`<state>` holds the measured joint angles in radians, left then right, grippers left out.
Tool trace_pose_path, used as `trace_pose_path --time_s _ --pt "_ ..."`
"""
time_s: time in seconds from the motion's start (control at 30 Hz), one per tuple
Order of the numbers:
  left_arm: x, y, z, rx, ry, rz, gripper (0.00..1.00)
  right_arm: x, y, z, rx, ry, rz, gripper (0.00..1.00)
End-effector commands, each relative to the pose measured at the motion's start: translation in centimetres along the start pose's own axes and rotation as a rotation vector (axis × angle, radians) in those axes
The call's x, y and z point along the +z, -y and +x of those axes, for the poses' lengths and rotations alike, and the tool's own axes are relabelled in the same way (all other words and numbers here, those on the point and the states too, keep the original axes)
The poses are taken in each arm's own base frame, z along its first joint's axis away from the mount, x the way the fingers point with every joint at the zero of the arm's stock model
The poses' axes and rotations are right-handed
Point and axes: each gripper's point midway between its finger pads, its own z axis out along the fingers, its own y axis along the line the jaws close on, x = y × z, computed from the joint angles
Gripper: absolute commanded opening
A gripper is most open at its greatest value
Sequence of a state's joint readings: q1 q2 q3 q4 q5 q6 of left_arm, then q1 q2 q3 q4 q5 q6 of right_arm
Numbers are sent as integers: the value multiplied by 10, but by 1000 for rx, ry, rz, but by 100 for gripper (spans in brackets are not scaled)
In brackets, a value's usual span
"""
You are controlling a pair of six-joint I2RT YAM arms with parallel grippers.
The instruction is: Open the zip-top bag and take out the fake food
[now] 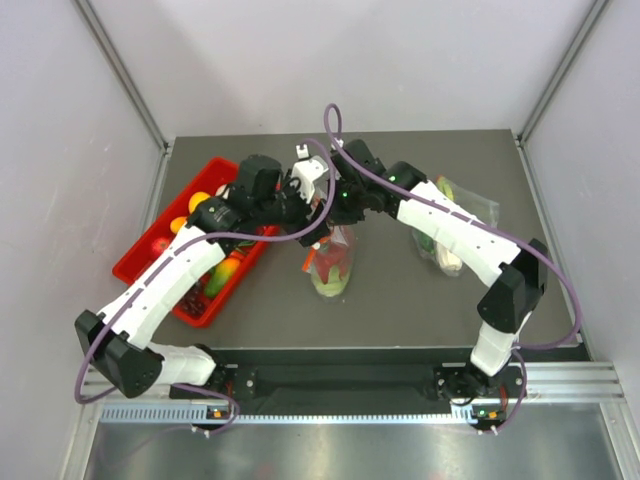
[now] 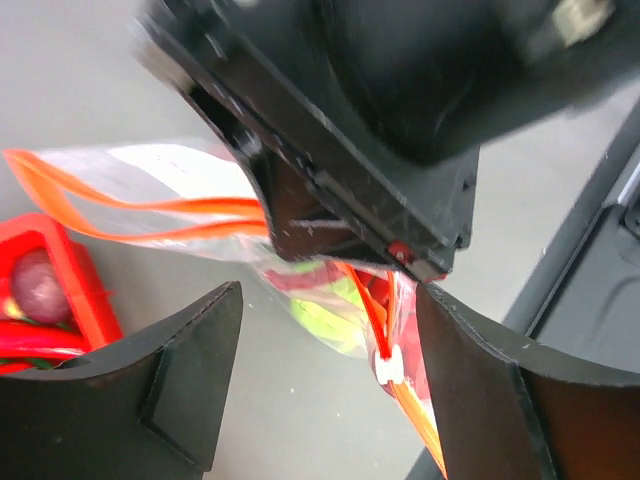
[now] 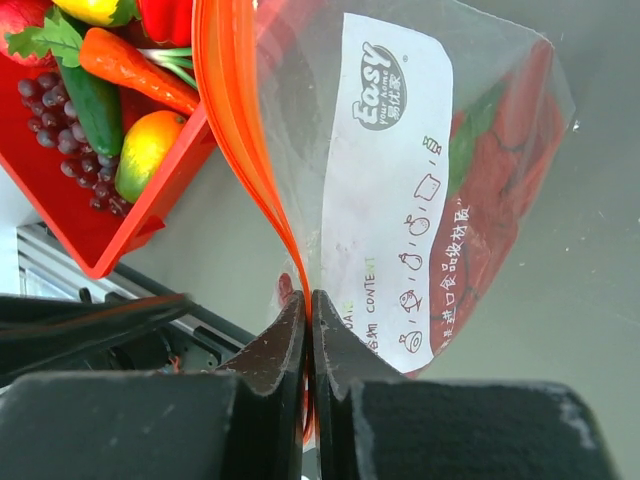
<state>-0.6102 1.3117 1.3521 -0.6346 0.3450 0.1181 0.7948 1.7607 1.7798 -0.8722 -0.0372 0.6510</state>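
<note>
Right gripper [image 3: 308,305] — clamped on zip-top bag [image 3: 400,200]

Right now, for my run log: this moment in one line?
phase: opening bag | right gripper: shut on zip-top bag strip | left gripper: open at bag's zip end | fake food: inside bag

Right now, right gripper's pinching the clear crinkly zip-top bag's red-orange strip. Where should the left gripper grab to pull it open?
Probably the free band of the red-orange zip strip on the clear zip-top bag, beside the shut right gripper: the two bands look parted there, leaving a thin lip. Bring the open left gripper edge-on from opposite the right one.
</note>
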Motion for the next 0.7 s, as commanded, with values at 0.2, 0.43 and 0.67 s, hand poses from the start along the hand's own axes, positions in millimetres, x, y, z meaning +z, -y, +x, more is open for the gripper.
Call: trace_pose_path --time_s 0.2,0.43,0.67 --pt "-15 -9 -16 -53 11 -90 59 -10 -7 -7 1 51 -10 0" --pt "-2 11 13 -193 -65 8 53 -13 -9 -9 4 62 -18 0" --pt "0 18 17 -250 -69 37 51 -15 -5 -12 9 82 3 0"
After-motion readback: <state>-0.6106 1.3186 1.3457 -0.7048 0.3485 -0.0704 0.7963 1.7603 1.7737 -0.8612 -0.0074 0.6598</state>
